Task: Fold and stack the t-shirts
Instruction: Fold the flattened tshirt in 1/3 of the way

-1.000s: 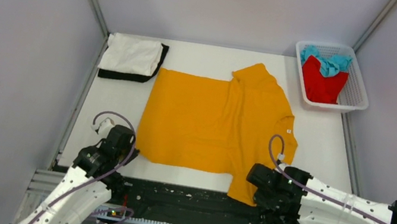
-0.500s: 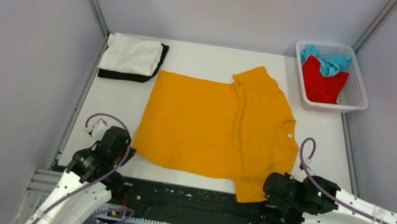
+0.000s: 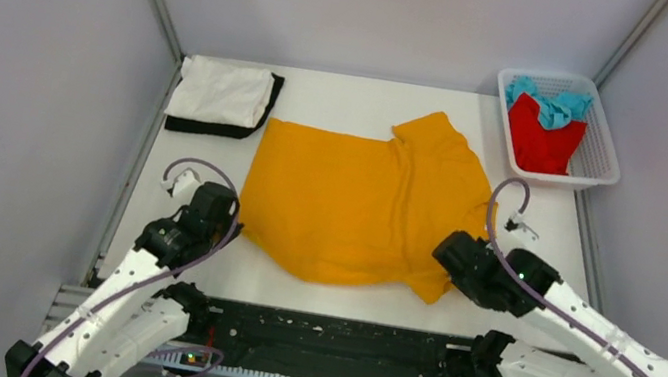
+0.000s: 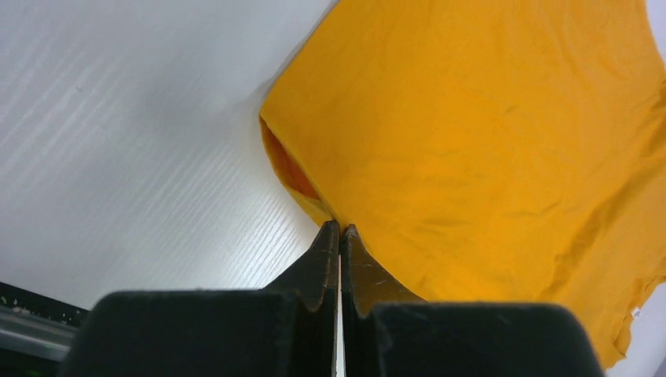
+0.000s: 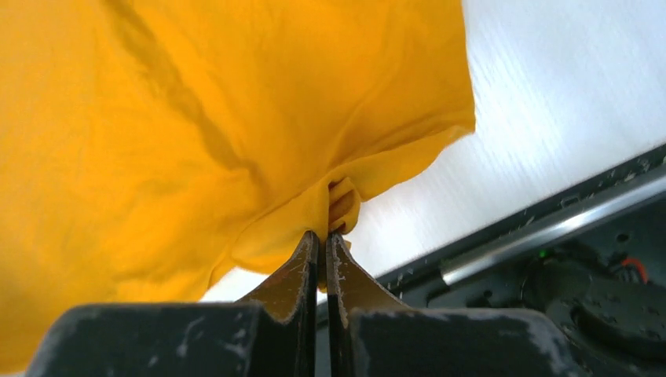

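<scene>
Top external view, left to right: white t-shirt (image 3: 221, 90), folded, lies on black t-shirt (image 3: 218, 130) at 11 o'clock on the table (image 3: 344, 99). Left gripper (image 4: 339, 229) sits at the 8 o'clock corner of the orange-yellow t-shirt (image 3: 347, 206). Left wrist view: jaws pressed together on the hem, cloth layers gaping just beside the tips. Shirt is spread over the table centre, wrinkled, near edge curved. Right gripper (image 5: 322, 238) is at the shirt's 4 o'clock, jaws pinched on a bunched fold of it. White mesh basket (image 3: 607, 166) at 1 o'clock holds red t-shirt (image 3: 542, 139) and teal t-shirt (image 3: 554, 106), both crumpled.
</scene>
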